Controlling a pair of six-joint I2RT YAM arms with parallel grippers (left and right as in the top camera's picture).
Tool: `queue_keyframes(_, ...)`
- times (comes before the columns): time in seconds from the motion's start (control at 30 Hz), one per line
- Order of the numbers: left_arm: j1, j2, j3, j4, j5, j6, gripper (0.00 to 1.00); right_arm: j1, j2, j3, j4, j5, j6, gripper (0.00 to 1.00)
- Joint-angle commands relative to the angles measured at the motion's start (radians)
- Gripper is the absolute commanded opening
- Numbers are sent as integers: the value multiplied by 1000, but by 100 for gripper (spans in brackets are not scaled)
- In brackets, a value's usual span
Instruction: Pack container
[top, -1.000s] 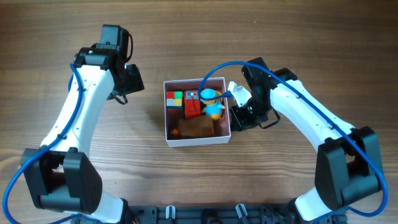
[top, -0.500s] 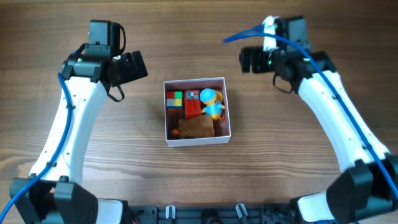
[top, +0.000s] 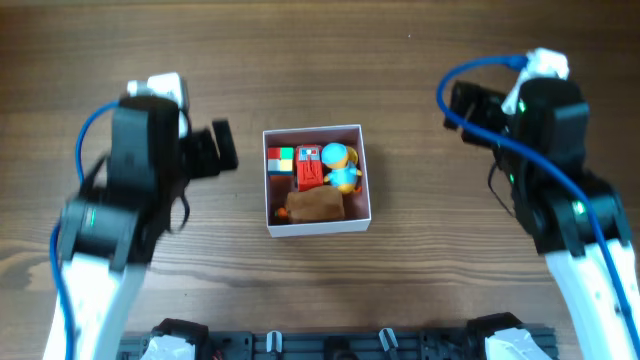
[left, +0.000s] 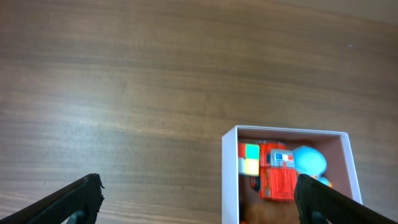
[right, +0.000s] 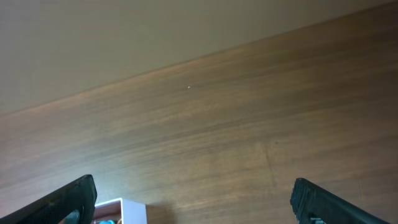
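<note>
2 splayed, empty pairs: left fingers (left: 78, 198), right fingers (right: 73, 199); container (top: 318, 227) with red toy (top: 310, 170), label too blurred.

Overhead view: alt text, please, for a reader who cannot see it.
A square white-walled container on the wooden table holds a multicoloured cube, a red toy, a blue-and-yellow figure and a brown block. Left gripper and right gripper flank it, open and empty.
</note>
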Motion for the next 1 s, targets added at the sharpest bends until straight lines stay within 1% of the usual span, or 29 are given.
queue_keyframes(0.0, -42, -243, -192, -1, 5, 13, 100, 4, -220, -201, -10, 50, 32, 100)
queue_keyframes(0.13, -52, -541, -333, -6, 0, -53, 100, 4, -487, -390, -21, 48, 40, 100)
queue_keyframes(0.17, -52, -616, -362, -10, -16, -82, 100, 4, -548, -429, -32, 49, 51, 100)
queue_keyframes(0.2, -52, -692, -386, -21, -63, -122, 100, 4, -622, -475, -44, 49, 51, 100)
queue_keyframes(0.23, -52, -740, -397, -20, -92, -162, 100, 4, -677, -508, -48, 49, 50, 100)
queue_keyframes(0.3, -52, -809, -403, -20, -126, -190, 100, 4, -757, -563, -54, 56, 47, 100)
queue_keyframes(0.47, -52, -815, -403, -22, -126, -189, 100, 4, -767, -590, -98, 19, 85, 100)
queue_keyframes(0.97, -52, -815, -403, -30, -126, -188, 100, 4, -762, -590, -100, 19, 84, 100)
